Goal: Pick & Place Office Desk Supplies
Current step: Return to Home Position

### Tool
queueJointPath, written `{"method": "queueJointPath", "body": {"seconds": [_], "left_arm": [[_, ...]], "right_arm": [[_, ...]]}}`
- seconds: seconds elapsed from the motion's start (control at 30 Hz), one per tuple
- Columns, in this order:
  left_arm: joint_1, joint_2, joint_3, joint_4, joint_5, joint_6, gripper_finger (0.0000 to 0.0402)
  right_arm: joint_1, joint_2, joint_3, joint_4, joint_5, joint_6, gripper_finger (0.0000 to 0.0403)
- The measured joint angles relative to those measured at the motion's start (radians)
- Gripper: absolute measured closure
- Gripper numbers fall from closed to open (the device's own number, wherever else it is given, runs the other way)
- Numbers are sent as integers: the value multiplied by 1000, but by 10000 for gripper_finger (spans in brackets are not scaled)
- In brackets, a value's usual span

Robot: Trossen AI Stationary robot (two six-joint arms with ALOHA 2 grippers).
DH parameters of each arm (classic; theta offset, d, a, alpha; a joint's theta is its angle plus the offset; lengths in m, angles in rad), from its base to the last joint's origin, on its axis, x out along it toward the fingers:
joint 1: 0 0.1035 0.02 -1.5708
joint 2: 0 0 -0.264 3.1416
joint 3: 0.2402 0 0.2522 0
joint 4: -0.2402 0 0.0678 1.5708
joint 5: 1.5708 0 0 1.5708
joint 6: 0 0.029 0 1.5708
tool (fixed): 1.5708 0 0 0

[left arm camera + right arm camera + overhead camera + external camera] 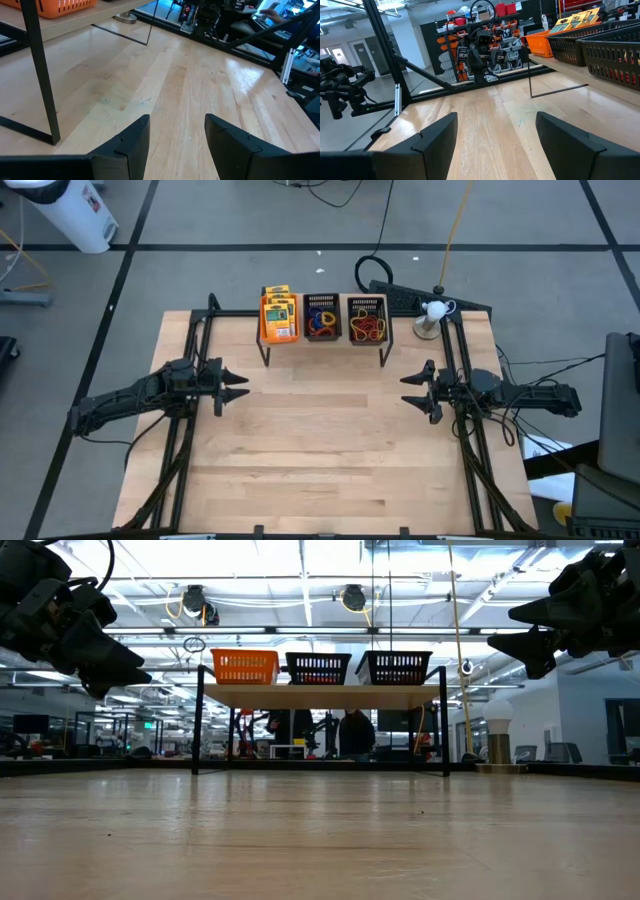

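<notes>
The three bins sit in a row on the shelf (320,696) at the far edge of the tabletop (330,450). The orange bin (245,667) is on the left arm's side with packs (280,315) in it, and the two black bins (318,668) next to it have rubber bands (320,320) inside. The left pincer (243,383) and right pincer (408,388) hang over opposite sides, both spread open, empty, well clear of the shelf.

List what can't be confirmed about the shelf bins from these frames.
- Low view: contents of the orange bin, middle black bin and right black bin, mostly screened by mesh walls.
- High view: rubber bands too small to count.
- Left wrist view: orange bin cut off by the top edge.
</notes>
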Motion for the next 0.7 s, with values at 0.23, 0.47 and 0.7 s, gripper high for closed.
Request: {"method": "queueJointPath", "body": {"seconds": [0.23,0.47,0.7], "left_arm": [[0,0,0,0,0,0,218],[0,0,0,0,0,-1,218],[0,0,0,0,0,0,218]], "right_arm": [[0,0,0,0,0,0,140],[0,0,0,0,0,0,143],[0,0,0,0,0,0,141]]}}
